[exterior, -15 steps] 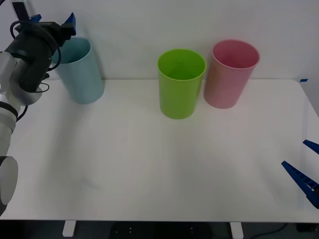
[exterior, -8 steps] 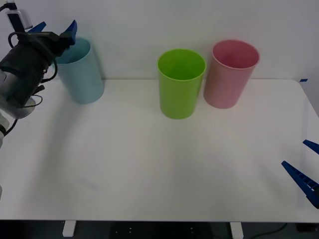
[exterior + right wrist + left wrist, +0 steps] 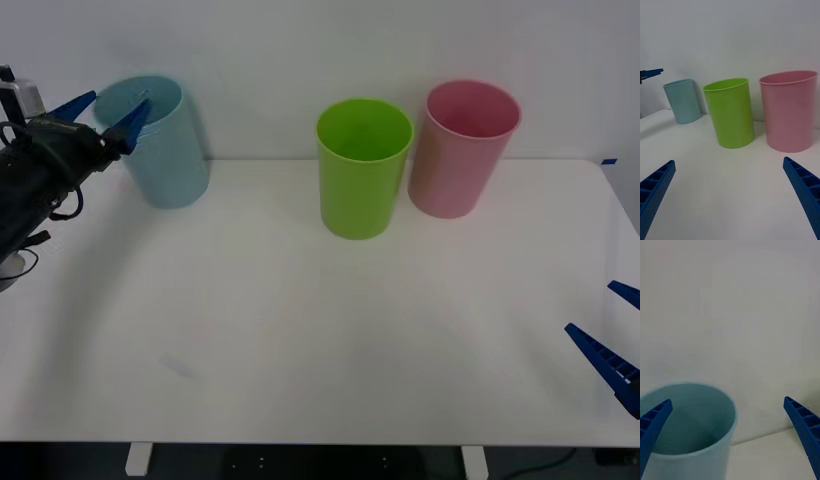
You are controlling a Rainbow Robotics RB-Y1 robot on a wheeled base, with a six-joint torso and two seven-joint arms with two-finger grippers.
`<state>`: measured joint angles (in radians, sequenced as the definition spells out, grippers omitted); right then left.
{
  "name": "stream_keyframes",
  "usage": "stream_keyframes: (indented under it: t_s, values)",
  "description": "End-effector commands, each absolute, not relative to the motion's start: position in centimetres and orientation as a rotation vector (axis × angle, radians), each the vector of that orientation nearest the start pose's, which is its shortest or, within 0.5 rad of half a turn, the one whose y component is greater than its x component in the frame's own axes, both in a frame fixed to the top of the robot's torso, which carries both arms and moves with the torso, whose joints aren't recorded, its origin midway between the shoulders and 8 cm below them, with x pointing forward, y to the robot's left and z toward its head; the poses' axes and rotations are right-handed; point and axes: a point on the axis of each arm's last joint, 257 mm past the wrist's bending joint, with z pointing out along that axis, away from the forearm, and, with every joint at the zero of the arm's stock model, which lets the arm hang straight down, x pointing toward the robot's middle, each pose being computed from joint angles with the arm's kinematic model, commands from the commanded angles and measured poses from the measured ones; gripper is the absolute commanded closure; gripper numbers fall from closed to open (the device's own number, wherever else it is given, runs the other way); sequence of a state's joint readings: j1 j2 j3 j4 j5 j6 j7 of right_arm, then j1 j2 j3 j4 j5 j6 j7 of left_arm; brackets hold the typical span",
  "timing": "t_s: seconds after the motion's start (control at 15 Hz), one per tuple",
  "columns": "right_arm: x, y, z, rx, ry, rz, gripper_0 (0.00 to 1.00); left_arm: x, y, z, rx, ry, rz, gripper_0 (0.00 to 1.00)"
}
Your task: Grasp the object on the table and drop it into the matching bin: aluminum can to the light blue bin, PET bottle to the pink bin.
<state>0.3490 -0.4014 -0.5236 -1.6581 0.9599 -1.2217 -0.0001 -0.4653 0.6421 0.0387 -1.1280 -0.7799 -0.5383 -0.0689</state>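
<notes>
The light blue bin stands at the back left of the white table. My left gripper hangs open just beside its rim on the near-left side, with nothing between the fingers. The left wrist view looks down into the light blue bin. The pink bin stands at the back right, and it looms large in the right wrist view as pink bin. My right gripper hangs open well above the table's right edge. The aluminum can is out of view.
A lime green bin stands just left of the pink one, almost touching it. A white wall runs close behind all three bins. The table's middle and front are bare white surface.
My left arm has drawn back to the left and dropped lower, from above the light blue bin's rim to beside it, fingers staying open. The right arm has not moved.
</notes>
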Motion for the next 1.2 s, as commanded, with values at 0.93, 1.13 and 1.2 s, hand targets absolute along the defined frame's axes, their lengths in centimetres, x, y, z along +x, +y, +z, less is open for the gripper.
stream_keyframes:
  t_s: [0.93, 1.13, 1.2]
  values:
    - [34.2, -33.0, -16.9, -0.465, 1.441, 0.567, 0.0, 45.7, 36.0, -14.0, 0.647, 1.455, -0.36, 0.0]
    - [34.2, -33.0, -16.9, -0.465, 1.441, 0.567, 0.0, 42.7, 35.9, -15.3, 0.684, 1.477, -0.355, 0.0]
    - [34.2, -33.0, -16.9, -0.465, 1.441, 0.567, 0.0, 41.9, 35.7, -15.7, 0.693, 1.482, -0.365, 0.0]
